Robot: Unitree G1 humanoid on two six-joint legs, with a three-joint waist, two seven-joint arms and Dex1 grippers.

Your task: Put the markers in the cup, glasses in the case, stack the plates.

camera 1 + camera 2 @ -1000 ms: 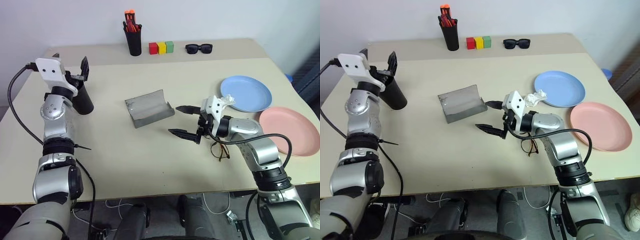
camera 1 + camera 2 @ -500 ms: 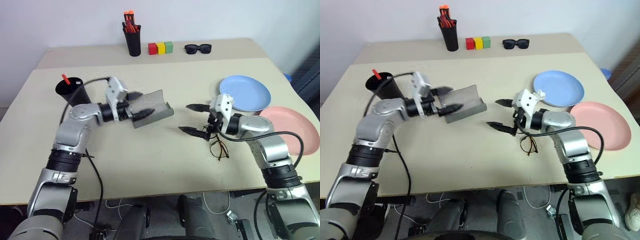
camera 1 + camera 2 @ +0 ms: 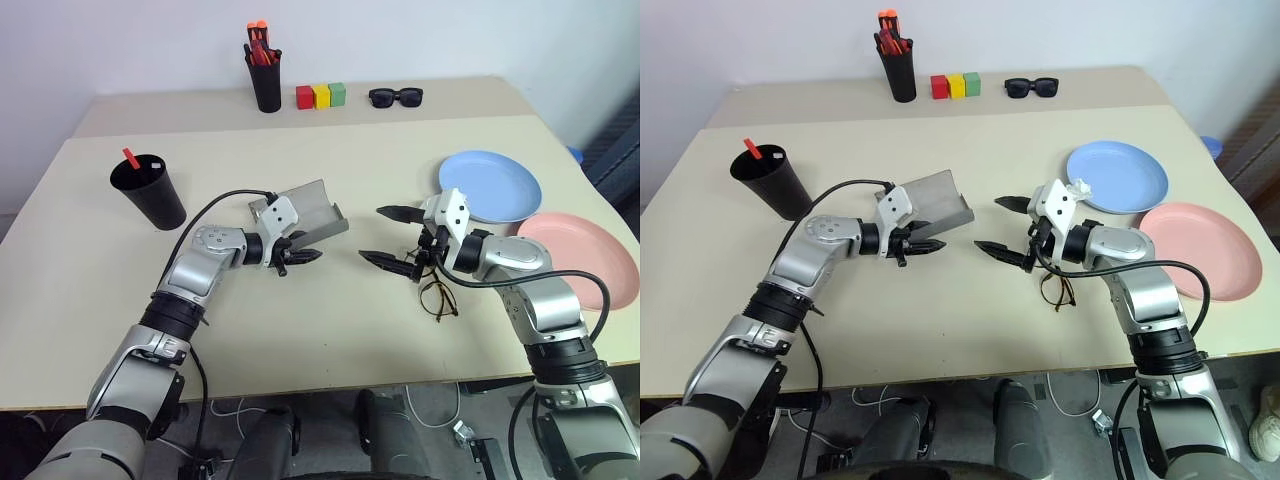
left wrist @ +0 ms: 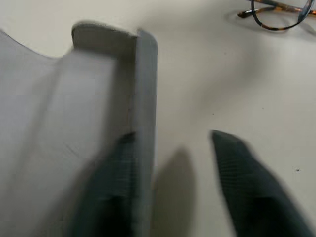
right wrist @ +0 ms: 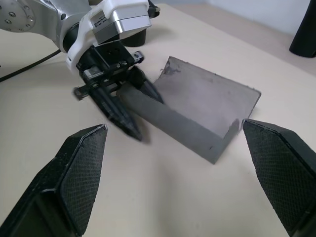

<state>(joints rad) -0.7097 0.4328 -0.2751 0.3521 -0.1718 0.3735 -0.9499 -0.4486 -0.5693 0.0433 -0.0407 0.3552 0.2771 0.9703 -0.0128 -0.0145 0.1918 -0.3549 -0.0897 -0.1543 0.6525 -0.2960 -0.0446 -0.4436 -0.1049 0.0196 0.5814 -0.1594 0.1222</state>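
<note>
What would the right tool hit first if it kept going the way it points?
Probably the case. The right tool, open, points toward it across bare table, and its wrist view frames the case between its fingers, with the left tool at the case's near wall. Its height above the table is unclear.

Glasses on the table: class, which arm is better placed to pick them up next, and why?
Right. The right gripper hangs open just beside the glasses, while the left gripper straddles the near wall of the open case, farther from them.
</note>
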